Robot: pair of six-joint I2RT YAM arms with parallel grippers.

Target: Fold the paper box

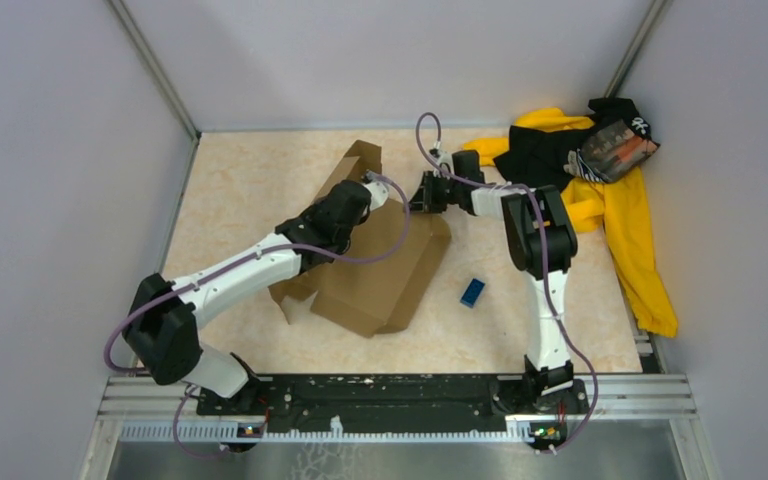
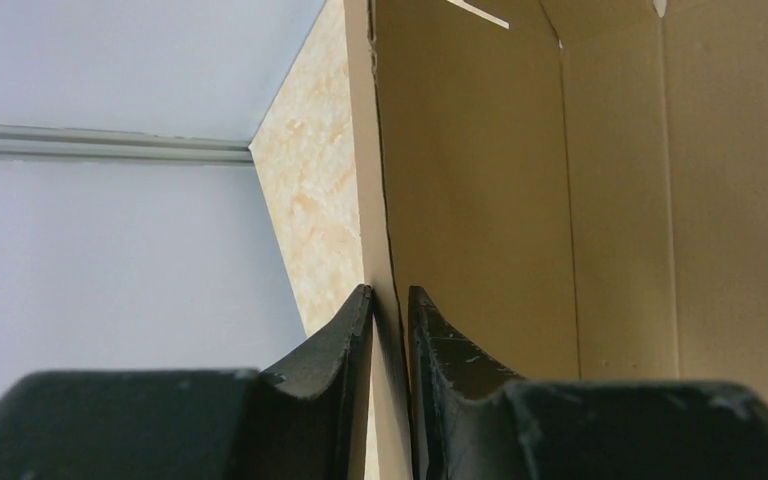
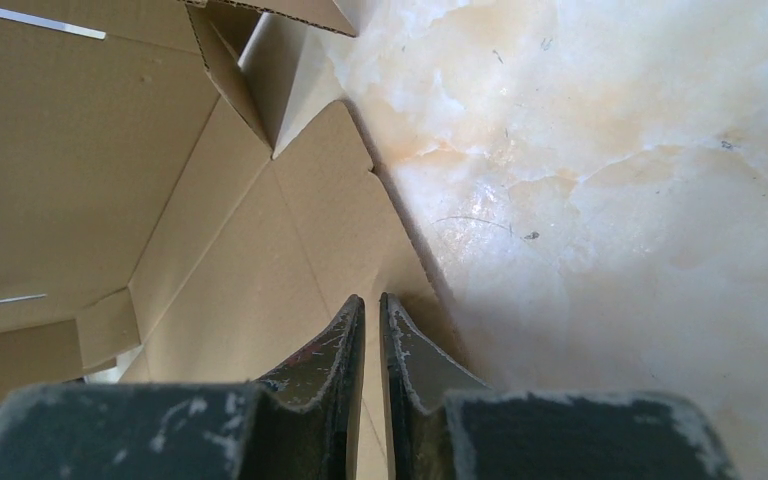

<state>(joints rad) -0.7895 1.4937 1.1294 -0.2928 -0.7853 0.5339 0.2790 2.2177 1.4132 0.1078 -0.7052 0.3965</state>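
Left pincer (image 2: 390, 292): fingers stand either side of an upright wall of the paper box (image 1: 385, 285), narrow gap betw. them, wall edge in the gap. Cannot tell whether pads press the cardboard.

Paper box: plain brown, partly erected, approx. mid-counter (image 1: 250, 180), betw. the two arms. Far-left panel is raised. Near part is lower, w/ flaps spread on the counter at its near-left corner. Left wrist view shows the inside w/ creased panels.

Right pincer (image 3: 373, 298): at the box's far-right corner, fingers almost together, thin slit only. Tips sit over a low flap close to its edge, bare counter just beside.

Blue block (image 1: 473, 292): on the counter, near the box's right side, not touching.

Yellow-and-black cloth pile (image 1: 610, 205): far-right corner, running down the right edge, well apart from the box.
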